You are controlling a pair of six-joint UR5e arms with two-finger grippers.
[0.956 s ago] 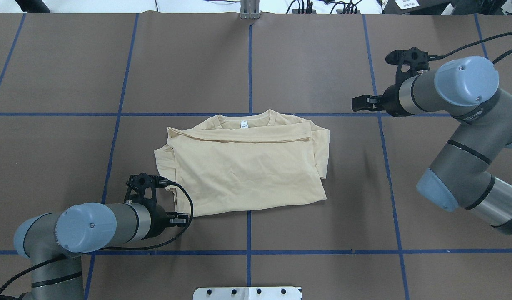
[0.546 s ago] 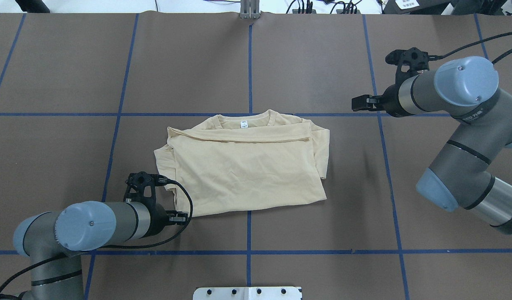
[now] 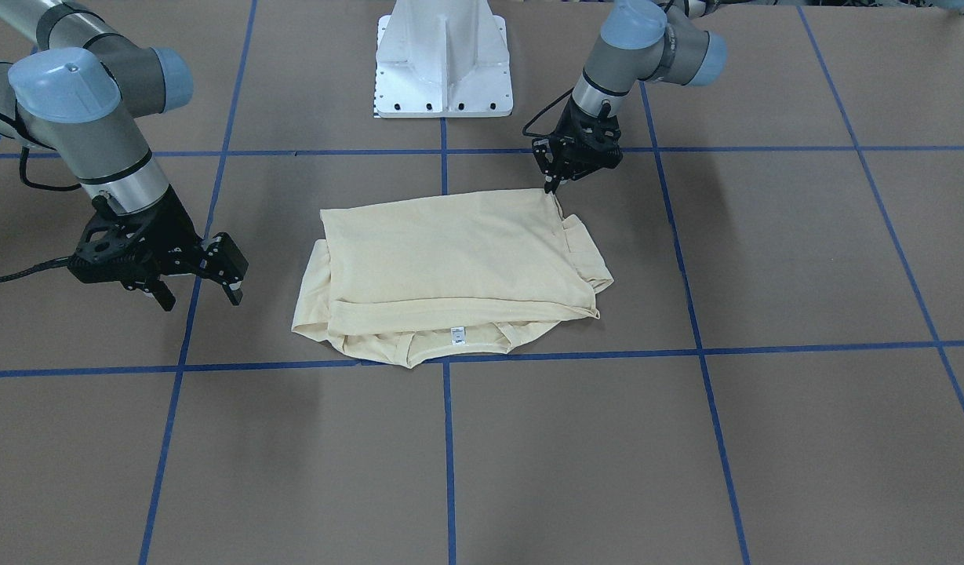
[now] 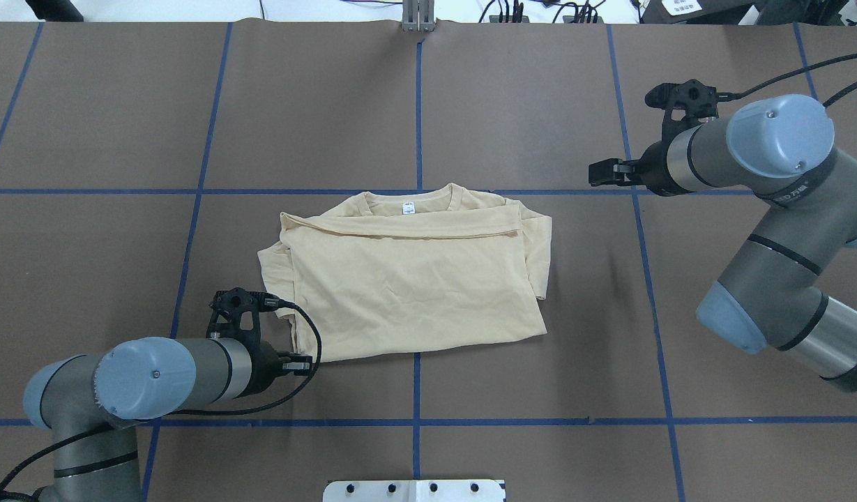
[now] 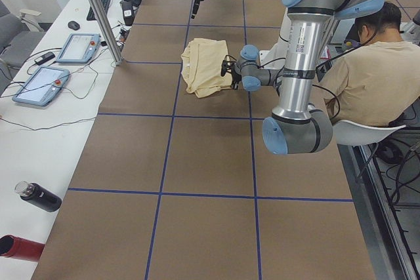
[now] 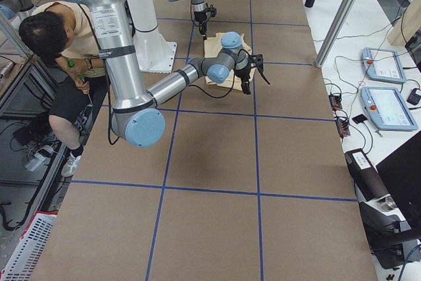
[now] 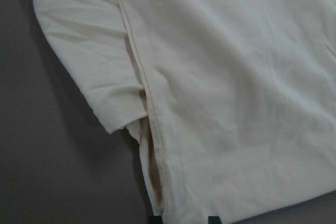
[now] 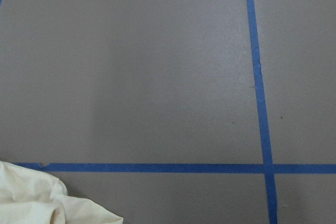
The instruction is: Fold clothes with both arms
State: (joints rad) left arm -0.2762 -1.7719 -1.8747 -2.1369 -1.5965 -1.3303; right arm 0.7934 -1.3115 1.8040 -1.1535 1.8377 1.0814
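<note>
Cloth to be folded, a pale cream-yellow short-sleeved T-shirt (image 4: 414, 279) of thin knit, lay flat on the brown surface (image 4: 540, 104) marked with a blue tape grid, about midway between the surface's left and right ends. It was folded into a rough rectangle with the sleeves sticking out. Its collar and small white neck label (image 4: 408, 207) pointed toward the far edge, away from the robot, and a folded edge toward the robot's edge. No print showed on the upper side. The left arm's black two-finger end effector (image 4: 304, 363) sat low at the corner nearest the robot's left, touching the fabric's edge. In the left wrist view two dark fingertips (image 7: 155, 220) showed a little apart at the bottom of the frame with the folded edge lying across the gap. Whether they pinched the cloth I cannot tell. The right arm's black end effector (image 3: 199, 297) hung over bare surface off the shirt's right side, toward the far edge and well apart from the cloth, with its fingers spread wide and nothing between them. The right wrist view showed only tape lines and a crumpled bit of the shirt in its lower left corner.
</note>
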